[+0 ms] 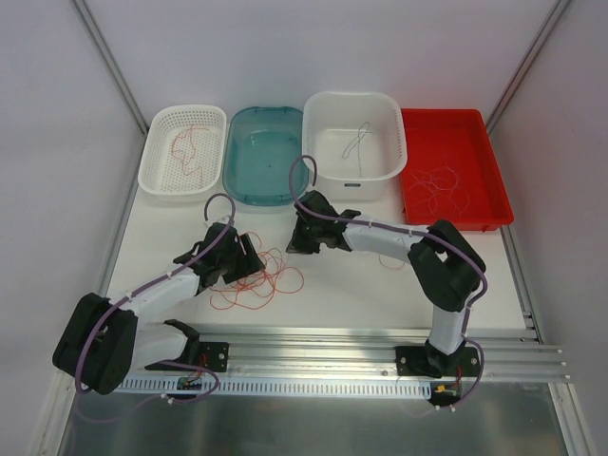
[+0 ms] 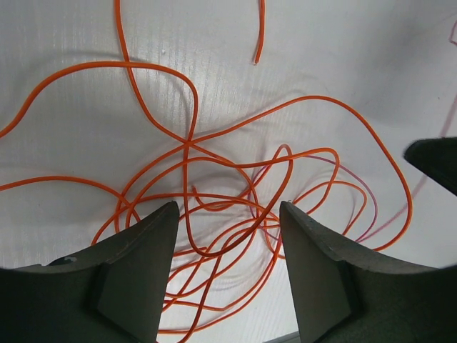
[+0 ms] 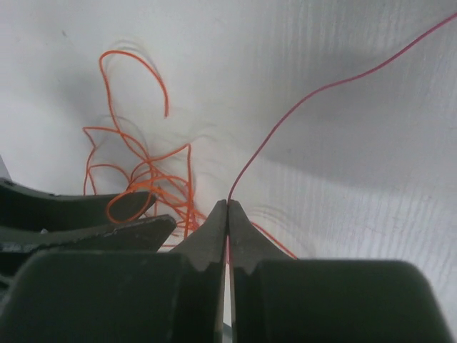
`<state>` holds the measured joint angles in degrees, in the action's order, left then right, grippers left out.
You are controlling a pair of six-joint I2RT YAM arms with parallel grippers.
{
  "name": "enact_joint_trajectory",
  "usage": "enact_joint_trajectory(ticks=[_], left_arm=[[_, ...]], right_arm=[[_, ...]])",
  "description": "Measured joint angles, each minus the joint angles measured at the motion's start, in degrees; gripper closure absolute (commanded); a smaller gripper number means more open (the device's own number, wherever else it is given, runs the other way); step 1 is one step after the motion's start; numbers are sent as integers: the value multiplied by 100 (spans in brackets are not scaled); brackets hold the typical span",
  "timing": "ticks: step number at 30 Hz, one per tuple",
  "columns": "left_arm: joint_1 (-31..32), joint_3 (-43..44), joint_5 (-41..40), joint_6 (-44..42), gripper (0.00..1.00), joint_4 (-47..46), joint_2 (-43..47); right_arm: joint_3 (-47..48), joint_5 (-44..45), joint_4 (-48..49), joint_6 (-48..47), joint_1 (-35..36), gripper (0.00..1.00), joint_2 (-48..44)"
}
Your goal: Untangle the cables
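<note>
1. On white table (image 1: pixel 380 285), far edge: basket (image 1: pixel 157 161), teal tray (image 1: pixel 256 180), white tub (image 1: pixel 323 109), red tray (image 1: pixel 480 128). Loose strands in basket, tub and red tray.
2. left gripper (image 2: pixel 228 214): jaws parted wide, straddling orange cables (image 2: pixel 214 186), nothing pinched.
3. right gripper (image 3: pixel 227 207): clamped tight on one thin red strand (image 3: pixel 300 107).
4. cables tangled on table at left gripper, near-left of centre.

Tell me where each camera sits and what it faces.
Top external: above and behind, looking down on the table; left arm and right arm show.
Left wrist: on left arm, facing down at the orange cable tangle between open jaws.
Right wrist: on right arm, facing along shut jaws pinching a red cable.
Shared: both wrist views show that tangle.
</note>
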<state>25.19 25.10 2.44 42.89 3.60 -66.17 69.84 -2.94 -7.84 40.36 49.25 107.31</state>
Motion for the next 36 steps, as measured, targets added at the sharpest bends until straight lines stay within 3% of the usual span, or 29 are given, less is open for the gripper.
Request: enact_joint_trajectory(ticks=[10, 18, 26, 36], left_arm=[[0, -2, -4, 153, 41, -293, -175], [0, -2, -85, 184, 41, -378, -227], [0, -2, -166, 275, 41, -444, -267], [0, 13, -192, 162, 32, 50, 103]], right_arm=[[267, -450, -688, -1060, -122, 99, -1722], [619, -1499, -1408, -1954, -879, 99, -3069], [1340, -1794, -2046, -2811, -1517, 99, -4159], [1327, -1655, -2811, -3532, -2052, 99, -4336]])
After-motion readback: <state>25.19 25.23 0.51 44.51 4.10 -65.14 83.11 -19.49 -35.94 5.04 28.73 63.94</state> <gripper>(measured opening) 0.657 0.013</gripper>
